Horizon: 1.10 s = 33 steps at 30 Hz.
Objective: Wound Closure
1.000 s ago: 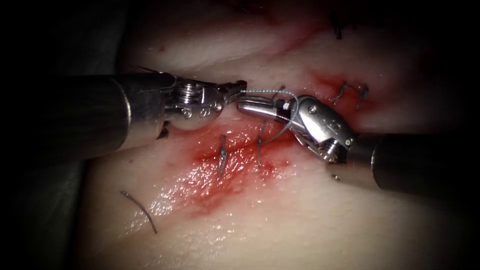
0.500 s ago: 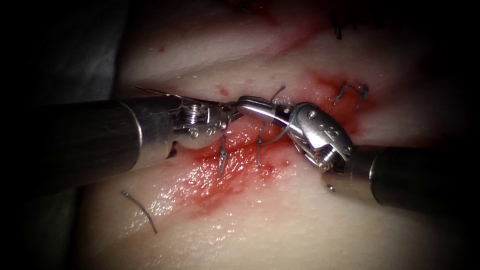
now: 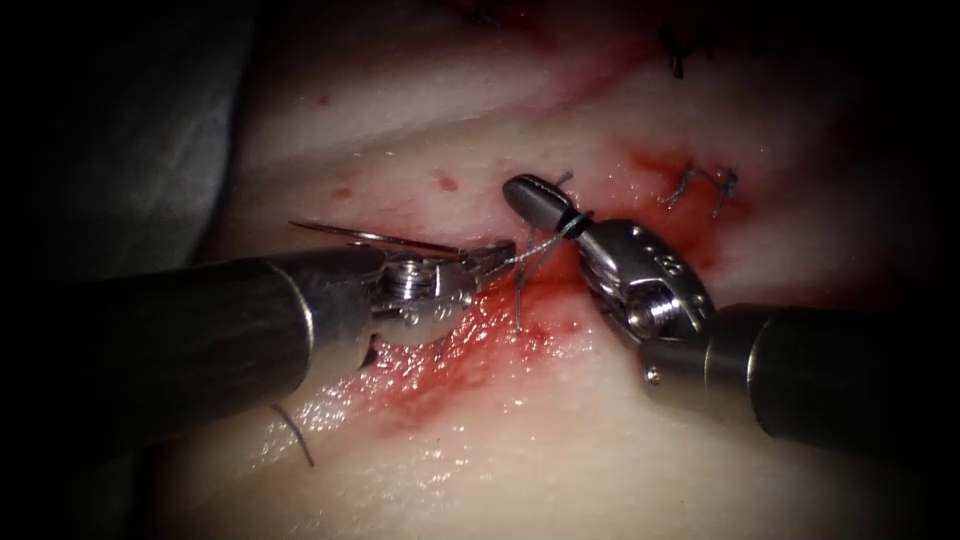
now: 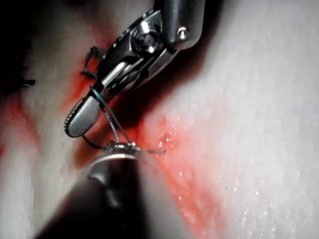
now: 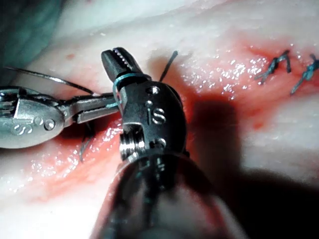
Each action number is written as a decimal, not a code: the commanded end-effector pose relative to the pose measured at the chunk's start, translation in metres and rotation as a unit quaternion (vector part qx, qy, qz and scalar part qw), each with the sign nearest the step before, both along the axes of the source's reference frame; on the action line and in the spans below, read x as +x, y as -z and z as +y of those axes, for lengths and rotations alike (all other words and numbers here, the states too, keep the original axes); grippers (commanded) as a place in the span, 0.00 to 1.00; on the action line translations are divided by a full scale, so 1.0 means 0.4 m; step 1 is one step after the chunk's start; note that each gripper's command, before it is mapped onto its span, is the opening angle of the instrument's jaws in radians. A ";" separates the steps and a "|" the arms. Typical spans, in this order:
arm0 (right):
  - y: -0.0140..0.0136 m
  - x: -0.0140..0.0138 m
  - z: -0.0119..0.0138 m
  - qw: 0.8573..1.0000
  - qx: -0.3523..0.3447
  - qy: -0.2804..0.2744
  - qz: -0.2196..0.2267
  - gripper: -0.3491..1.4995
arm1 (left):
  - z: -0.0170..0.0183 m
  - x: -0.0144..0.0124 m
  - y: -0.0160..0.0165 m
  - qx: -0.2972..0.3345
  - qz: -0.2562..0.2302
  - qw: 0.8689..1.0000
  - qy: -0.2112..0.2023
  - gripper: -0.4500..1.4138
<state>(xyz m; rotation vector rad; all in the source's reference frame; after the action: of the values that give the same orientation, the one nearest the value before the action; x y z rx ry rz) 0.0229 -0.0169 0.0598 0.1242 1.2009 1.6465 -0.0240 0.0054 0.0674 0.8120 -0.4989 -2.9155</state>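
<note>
- Pale tissue lay nearest the endoscope, with a loose cut end of thread resting on it, well to the left of the cut.
- Red fluid covered the cut, which ran on a slant from near-left to far-right. One stitch limb stood up out of it.
- Left tool came in from the left, its shaft nearly level. Its jaws were together, clamped on the thread at their very tips, just over the cut.
- From that grip the thread made a short, straight run up and to the right, ending in a loop wound round the base of the right tool's jaws. The two tools were close but apart, joined by this strand alone.
- Right tool came in from the right. Its jaws were together, pointing up-left and away from the endoscope, with nothing seen between them; the thread lay round their outside.
- Judgement: the left tool had the strand; the right jaws' long axis crossed it at a steep angle.
- Needle arced along the far side of the left tool's wrist, left of the cut and out of the tissue. Could not tell whether anything gripped it.
- Finished stitches sat farther off, to the right.
</note>
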 end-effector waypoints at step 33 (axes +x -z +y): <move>-0.0179 -0.0003 -0.0096 0.970 0.183 -0.123 0.104 0.82 | 0.0040 -0.0061 -0.0011 0.003 -0.004 1.000 -0.004 0.00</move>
<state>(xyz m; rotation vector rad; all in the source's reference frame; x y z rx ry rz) 0.0220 -0.0204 0.0664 0.4059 1.0849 2.1094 -0.0260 0.0070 0.0674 0.8224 -0.4861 -2.9096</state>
